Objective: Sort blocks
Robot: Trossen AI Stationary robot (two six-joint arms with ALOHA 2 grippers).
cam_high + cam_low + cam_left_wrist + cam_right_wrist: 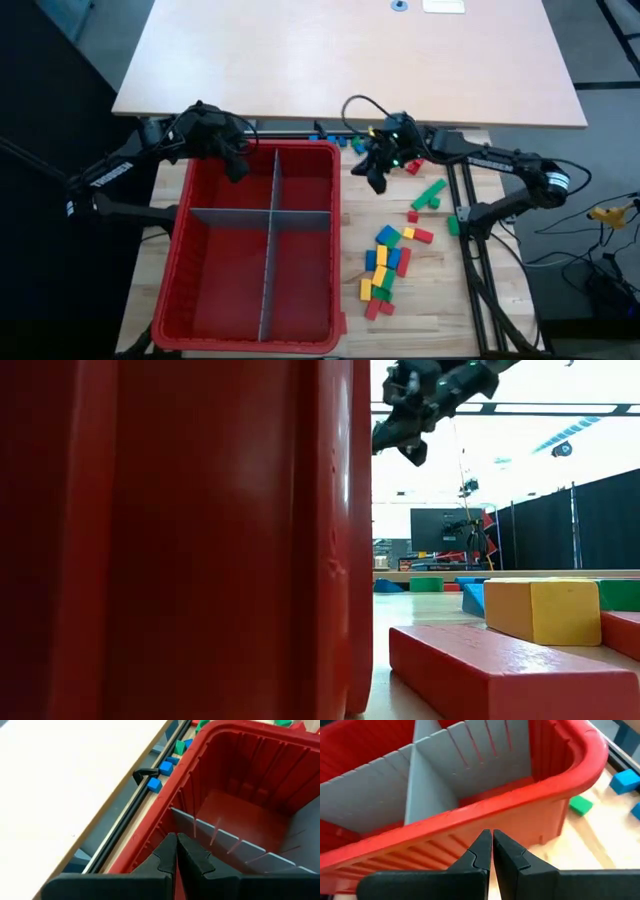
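Blocks (pixel 390 262) lie close to the raised right end effector (pixel 376 180).

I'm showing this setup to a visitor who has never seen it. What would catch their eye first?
The big red bin, split by grey dividers into four compartments, dominates the table's left half and looks empty. Beside its right wall lie scattered colourful blocks in red, green, blue and yellow. The left gripper hangs over the bin's far left corner, and the right gripper hovers just outside its far right corner, both with jaws shut.
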